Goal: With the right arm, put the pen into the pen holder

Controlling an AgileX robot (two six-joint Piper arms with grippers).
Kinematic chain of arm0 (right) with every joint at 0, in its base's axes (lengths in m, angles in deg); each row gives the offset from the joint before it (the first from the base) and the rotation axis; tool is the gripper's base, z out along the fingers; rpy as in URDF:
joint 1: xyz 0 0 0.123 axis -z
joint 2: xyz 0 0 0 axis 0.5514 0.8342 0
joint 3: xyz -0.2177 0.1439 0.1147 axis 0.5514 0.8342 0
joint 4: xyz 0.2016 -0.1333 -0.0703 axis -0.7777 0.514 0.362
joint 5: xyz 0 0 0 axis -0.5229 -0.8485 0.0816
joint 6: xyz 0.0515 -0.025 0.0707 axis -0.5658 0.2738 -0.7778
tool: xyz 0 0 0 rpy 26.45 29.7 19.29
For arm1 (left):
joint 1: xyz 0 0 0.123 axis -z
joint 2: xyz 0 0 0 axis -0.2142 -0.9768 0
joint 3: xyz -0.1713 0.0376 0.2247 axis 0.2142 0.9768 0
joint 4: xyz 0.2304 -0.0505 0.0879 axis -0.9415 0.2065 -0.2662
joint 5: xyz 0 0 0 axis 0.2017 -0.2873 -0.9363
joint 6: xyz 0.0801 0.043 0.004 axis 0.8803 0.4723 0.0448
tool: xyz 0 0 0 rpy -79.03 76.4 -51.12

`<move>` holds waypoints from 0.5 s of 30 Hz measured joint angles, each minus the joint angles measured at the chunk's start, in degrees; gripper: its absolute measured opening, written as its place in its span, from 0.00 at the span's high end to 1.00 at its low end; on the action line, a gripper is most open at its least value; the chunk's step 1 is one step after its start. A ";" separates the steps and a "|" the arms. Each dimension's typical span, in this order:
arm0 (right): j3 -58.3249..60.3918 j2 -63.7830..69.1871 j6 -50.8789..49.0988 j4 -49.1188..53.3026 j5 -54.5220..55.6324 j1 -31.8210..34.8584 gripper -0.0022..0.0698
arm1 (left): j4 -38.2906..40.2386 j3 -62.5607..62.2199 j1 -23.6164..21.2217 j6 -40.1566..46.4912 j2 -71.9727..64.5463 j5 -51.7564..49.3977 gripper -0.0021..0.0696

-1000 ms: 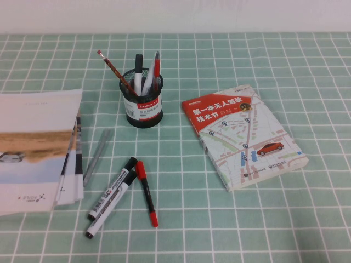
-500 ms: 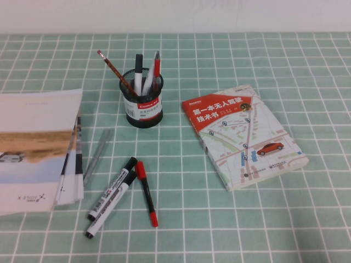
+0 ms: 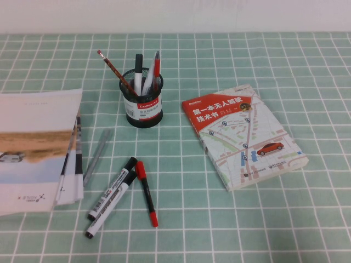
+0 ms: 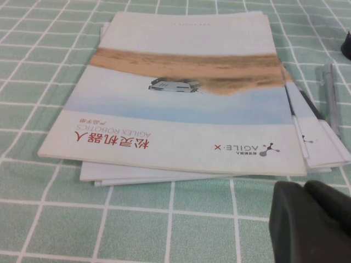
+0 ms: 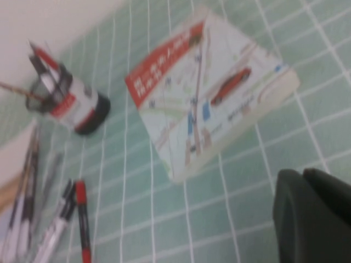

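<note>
Green-and-white checked cloth is covering the table (image 3: 307, 66). The pen (image 3: 146, 193) is lying flat on it toward the near edge, its red cap pointing away from the robot and its red tail toward it, just beside two white markers (image 3: 112, 195) that are slanting to its left. The pen holder (image 3: 143, 104) is standing upright farther back, beyond the pen, already carrying a pencil and several other pens. A book (image 3: 243, 135) with a red-and-white map cover is lying to the right of the holder, and a stack of brochures (image 3: 38, 148) is resting at the left, with a translucent grey pen (image 3: 97, 156) beside it.

Neither arm is showing in the high view. The right gripper (image 5: 315, 216) is appearing only as a dark mass at the corner of its wrist view, well apart from the pen (image 5: 82, 222); whether its fingers are spread or pressed together cannot be told. The left gripper (image 4: 310, 222) is hanging near the brochures (image 4: 181, 98), its state likewise not discernible.
</note>
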State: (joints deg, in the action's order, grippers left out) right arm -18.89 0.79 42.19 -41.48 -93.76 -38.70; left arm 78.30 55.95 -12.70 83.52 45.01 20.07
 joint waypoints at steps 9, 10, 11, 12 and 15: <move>-19.56 24.53 2.65 7.75 -16.79 0.00 1.00 | 0.00 0.00 0.00 0.00 0.00 0.00 0.98; -21.51 26.83 3.26 8.00 -18.13 0.00 1.00 | 0.00 0.00 0.00 0.00 0.00 0.00 0.98; -23.82 29.63 3.57 8.27 -19.64 0.00 1.00 | 0.00 0.00 0.00 0.00 0.00 0.00 0.98; -26.03 32.37 3.71 8.61 -20.88 -0.25 1.00 | 0.00 0.00 0.00 0.00 0.00 0.00 0.98; -31.26 40.06 3.80 10.37 -22.50 -2.86 1.00 | 0.00 0.00 0.00 0.00 0.00 0.00 0.98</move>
State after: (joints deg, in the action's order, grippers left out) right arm -50.15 40.85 45.99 -31.11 -116.26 -41.56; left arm 78.30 55.95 -12.70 83.52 45.01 20.07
